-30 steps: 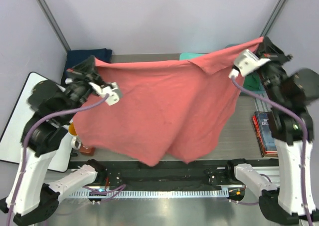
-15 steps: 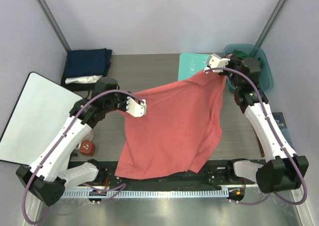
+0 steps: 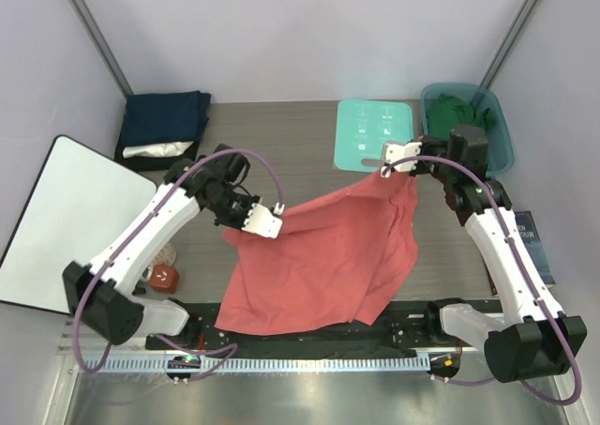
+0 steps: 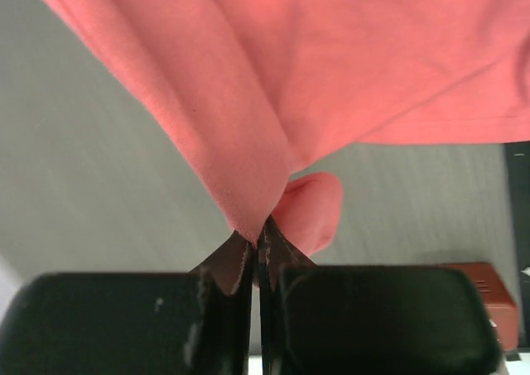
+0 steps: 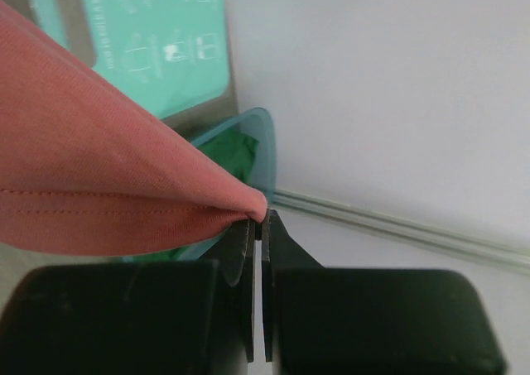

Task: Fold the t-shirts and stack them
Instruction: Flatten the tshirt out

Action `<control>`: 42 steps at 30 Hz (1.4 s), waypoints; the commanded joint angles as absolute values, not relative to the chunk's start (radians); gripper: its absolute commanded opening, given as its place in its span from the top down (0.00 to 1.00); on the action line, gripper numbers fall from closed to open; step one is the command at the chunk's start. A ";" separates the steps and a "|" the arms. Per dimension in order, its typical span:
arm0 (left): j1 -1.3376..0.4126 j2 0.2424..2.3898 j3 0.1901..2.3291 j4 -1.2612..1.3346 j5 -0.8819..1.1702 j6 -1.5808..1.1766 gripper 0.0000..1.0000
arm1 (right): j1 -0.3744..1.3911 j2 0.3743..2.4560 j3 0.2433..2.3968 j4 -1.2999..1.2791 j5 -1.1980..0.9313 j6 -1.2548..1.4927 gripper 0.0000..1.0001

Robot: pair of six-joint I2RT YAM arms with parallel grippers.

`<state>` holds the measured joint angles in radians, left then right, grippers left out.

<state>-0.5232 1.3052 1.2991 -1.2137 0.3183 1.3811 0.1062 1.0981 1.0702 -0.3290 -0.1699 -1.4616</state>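
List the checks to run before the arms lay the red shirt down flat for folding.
1. Left pincer shut on the coral-red shirt: ok.
2. Right pincer shut on the shirt's edge: ok.
3. Cloth taut between them: not ok, it sags with creases.
4. Shirt clear of the mint board: cannot tell, the right corner hangs at its near edge.
5. Folded navy stack out of the way: ok.

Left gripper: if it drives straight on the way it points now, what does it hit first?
The coral-red shirt itself: the left gripper is shut on it, and its folds hang right ahead. Bare table seems to lie beyond, though the depth is unclear.
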 commanded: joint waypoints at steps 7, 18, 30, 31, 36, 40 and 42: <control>-0.518 1.569 1.387 -1.623 0.522 1.440 0.81 | 0.144 1.097 1.085 -0.716 -0.210 -1.558 0.99; -0.505 1.434 1.013 -1.241 0.373 1.272 0.34 | 0.149 1.161 1.127 -0.710 -0.155 -1.519 0.99; -0.499 1.217 0.752 -0.827 0.285 1.166 0.60 | 0.207 1.212 1.170 -0.663 -0.092 -1.473 0.99; -0.497 1.204 0.753 -0.818 0.287 1.167 0.64 | 0.209 1.212 1.173 -0.664 -0.091 -1.473 0.99; -0.488 1.077 0.762 -0.839 0.322 1.189 0.64 | 0.212 1.221 1.181 -0.661 -0.078 -1.474 0.99; -0.488 0.997 0.726 -0.815 0.359 1.203 0.64 | 0.210 1.233 1.193 -0.655 -0.074 -1.467 0.99; -0.488 0.985 0.678 -0.787 0.370 1.219 0.64 | 0.213 1.246 1.201 -0.649 -0.072 -1.457 0.99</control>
